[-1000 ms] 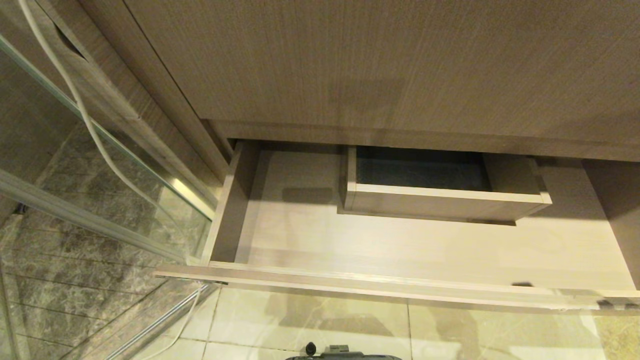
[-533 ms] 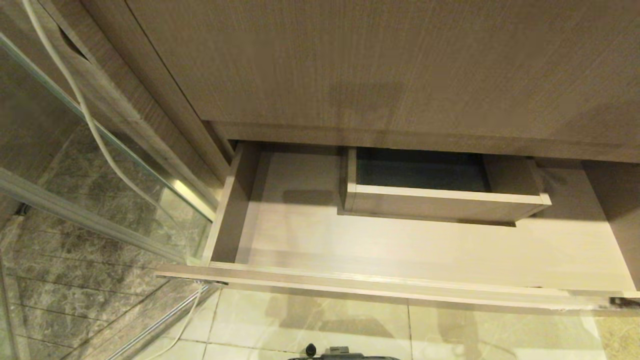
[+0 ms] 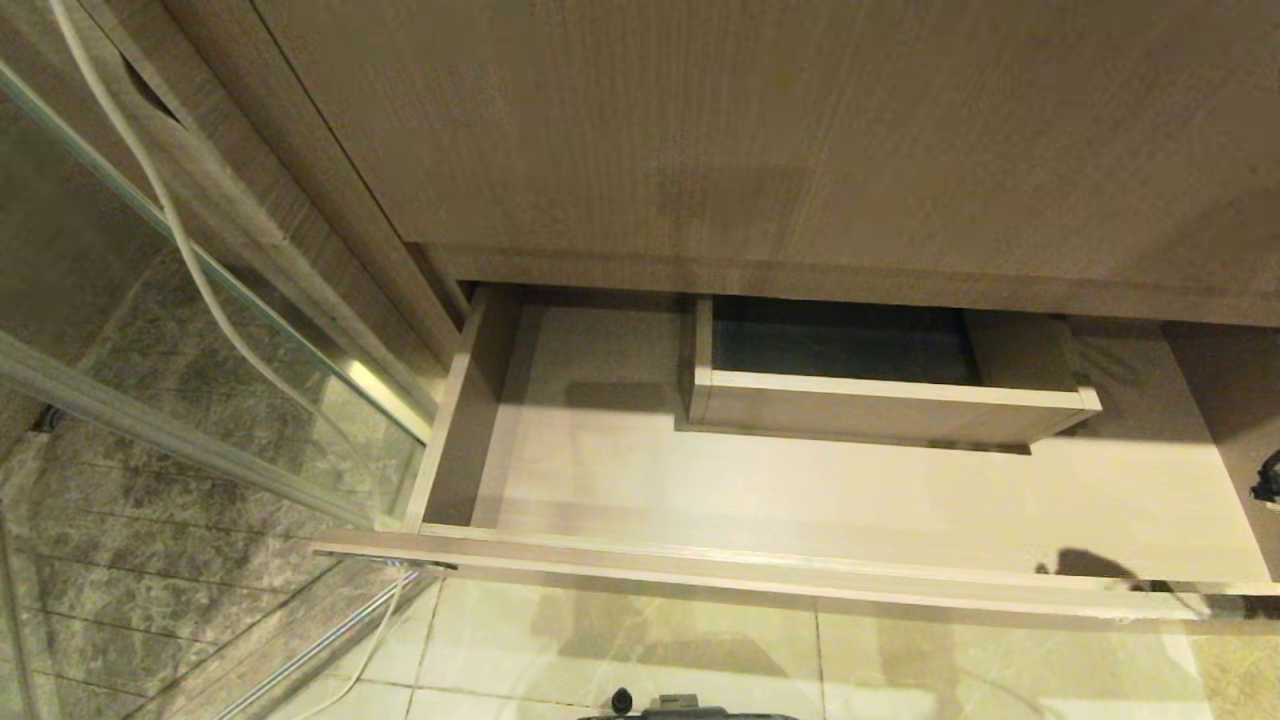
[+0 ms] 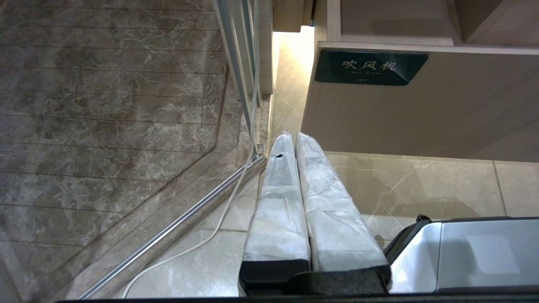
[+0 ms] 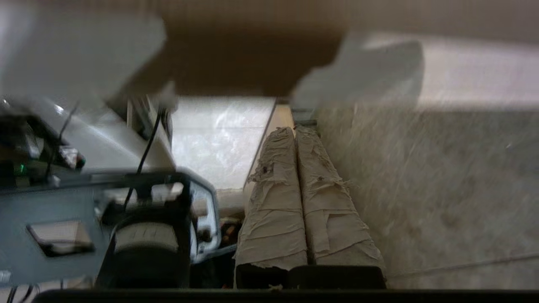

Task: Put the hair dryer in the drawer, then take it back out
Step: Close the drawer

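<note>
The drawer (image 3: pixel 800 575) stands pulled out, wide and shallow, with nothing lying in it. Its wood-grain front (image 4: pixel 421 118) carries a small black label (image 4: pixel 370 67). The hair dryer's body is out of view; only a white cord (image 3: pixel 170 220) hangs down at the left and trails over the floor (image 4: pixel 219 219). My left gripper (image 4: pixel 293 135) is shut and empty, low by the floor before the drawer's labelled end. Shut and empty too, my right gripper (image 5: pixel 293 129) lies beside a wood-grain surface. A dark bit of the right arm (image 3: pixel 1268 480) shows at the right edge.
A boxed notch (image 3: pixel 880 400) juts into the drawer from the back. A taller wood-grain panel (image 3: pixel 750 130) rises above it. A glass door with a metal rail (image 3: pixel 200 440) stands to the left. My own base (image 4: pixel 463 252) sits on the tiled floor.
A dark part of the right arm has come in at the head view's right edge, and a shadow now falls on the drawer's front right. The drawer and left gripper have not moved.
</note>
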Motion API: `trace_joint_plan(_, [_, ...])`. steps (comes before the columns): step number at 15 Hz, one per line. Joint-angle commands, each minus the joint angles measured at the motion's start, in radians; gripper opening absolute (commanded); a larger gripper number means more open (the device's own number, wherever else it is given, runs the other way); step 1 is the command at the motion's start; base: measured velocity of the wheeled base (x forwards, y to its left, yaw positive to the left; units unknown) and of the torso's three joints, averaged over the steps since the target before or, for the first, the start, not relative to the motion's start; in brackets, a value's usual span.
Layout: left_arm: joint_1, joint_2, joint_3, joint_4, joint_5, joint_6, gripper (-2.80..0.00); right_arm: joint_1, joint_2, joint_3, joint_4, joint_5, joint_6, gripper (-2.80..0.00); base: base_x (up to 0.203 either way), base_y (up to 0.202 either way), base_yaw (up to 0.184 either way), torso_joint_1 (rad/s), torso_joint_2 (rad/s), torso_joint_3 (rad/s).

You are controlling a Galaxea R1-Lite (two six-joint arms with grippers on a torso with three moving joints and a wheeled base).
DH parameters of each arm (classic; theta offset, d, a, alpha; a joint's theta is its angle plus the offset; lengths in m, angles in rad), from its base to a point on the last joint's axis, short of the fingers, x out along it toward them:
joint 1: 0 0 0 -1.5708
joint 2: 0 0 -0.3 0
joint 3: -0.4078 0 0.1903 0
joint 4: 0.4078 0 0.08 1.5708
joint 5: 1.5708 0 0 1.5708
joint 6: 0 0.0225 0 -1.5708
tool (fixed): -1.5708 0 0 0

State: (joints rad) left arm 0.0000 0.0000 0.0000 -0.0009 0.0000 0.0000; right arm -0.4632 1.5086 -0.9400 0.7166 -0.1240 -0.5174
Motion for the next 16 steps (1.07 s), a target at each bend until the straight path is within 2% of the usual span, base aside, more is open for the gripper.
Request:
trace_joint_plan(1, [0.000,-0.001,0.002,-0.001,0.000,0.000,-2.80,0.004,0.038,-0.007,-0.094,0.002,0.001,-2.80,0.000,0.000,0.000,0.000,0.00,0.000])
trace_joint_plan(3, [0.000,0.000,0.000,-0.001,0.000,0.000,-2.80,0.009,0.038,-0.005,-0.267,0.017,0.023,-2.80,0.000,0.000,0.000,0.000,0.00,0.000])
trace_joint_plan(4, [0.000,-0.002,0.000,-0.001,0.000,0.000,-2.80,0.027,0.040,-0.004,-0.370,0.027,0.071,-2.80,0.000,0.000,0.000,0.000,0.00,0.000])
trace_joint_plan(6, [0.000,-0.001,0.000,-0.001,0.000,0.000,-2.80,0.100,0.055,-0.014,-0.564,0.030,0.228,-2.80,0.000,0.000,0.000,0.000,0.00,0.000])
trace_joint_plan(7, [0.000,0.000,0.000,-0.001,0.000,0.000,-2.80,0.152,0.076,-0.025,-0.659,0.017,0.322,-2.80,0.000,0.000,0.000,0.000,0.00,0.000])
trace_joint_plan(8, [0.000,-0.002,0.000,-0.001,0.000,0.000,-2.80,0.189,0.094,-0.037,-0.713,-0.039,0.372,-2.80,0.000,0.000,0.000,0.000,0.00,0.000])
trace_joint_plan(9, [0.000,-0.001,0.001,-0.001,0.000,0.000,-2.80,0.200,0.095,-0.061,-0.731,-0.090,0.387,-2.80,0.000,0.000,0.000,0.000,0.00,0.000])
trace_joint_plan(12, [0.000,0.000,0.000,-0.001,0.000,0.000,-2.80,0.197,-0.022,-0.049,-0.636,-0.107,0.381,-2.80,0.000,0.000,0.000,0.000,0.00,0.000])
trace_joint_plan(14, [0.000,0.000,0.000,-0.001,0.000,0.000,-2.80,0.175,-0.136,-0.023,-0.431,-0.111,0.345,-2.80,0.000,0.000,0.000,0.000,0.00,0.000])
trace_joint_plan(16, [0.000,0.000,0.000,-0.001,0.000,0.000,-2.80,0.171,-0.230,0.034,-0.291,-0.117,0.313,-2.80,0.000,0.000,0.000,0.000,0.00,0.000])
